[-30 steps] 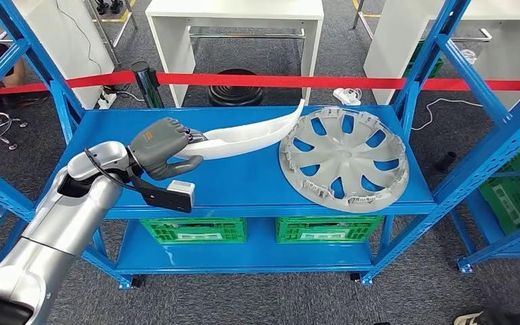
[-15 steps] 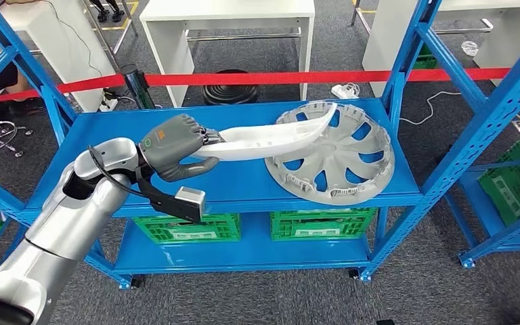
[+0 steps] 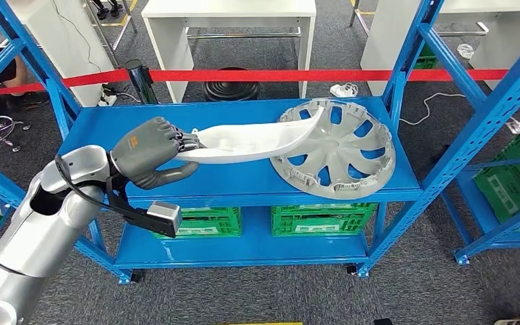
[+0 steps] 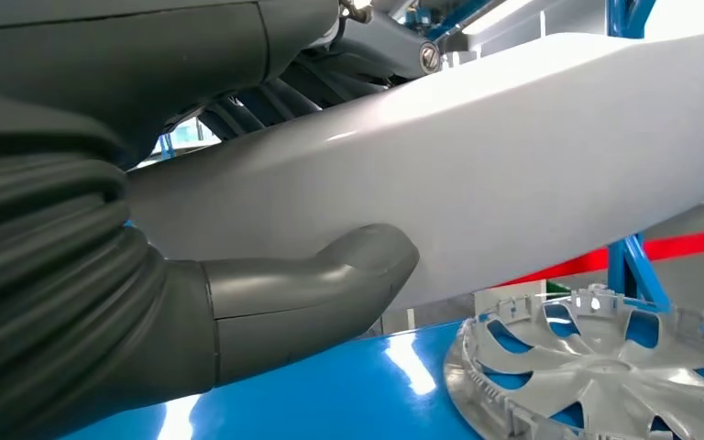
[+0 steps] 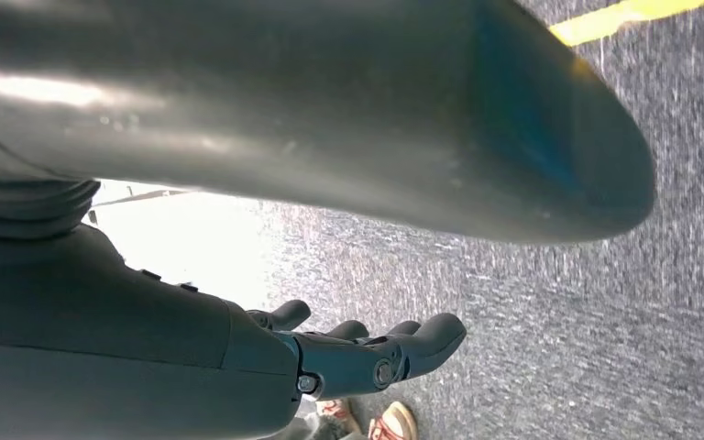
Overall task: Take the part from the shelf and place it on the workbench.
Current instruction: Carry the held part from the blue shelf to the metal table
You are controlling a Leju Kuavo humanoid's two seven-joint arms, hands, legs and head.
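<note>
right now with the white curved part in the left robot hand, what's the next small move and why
Probably lift it a little higher and draw it back off the blue metal shelf. The left robot hand grips one end of the long white curved plastic part, whose far tip overlaps the silver spoked wheel cover, so rising first should avoid snagging its rim.

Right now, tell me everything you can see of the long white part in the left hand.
The white part is a long, curved, glossy shell, plastic by the look of it, tapering to an upturned tip. The left hand grips its near end, thumb underneath and fingers on top. It is held roughly level above the blue shelf, and its far tip overlaps the grey wheel cover in the head view; whether they touch is unclear.
</note>
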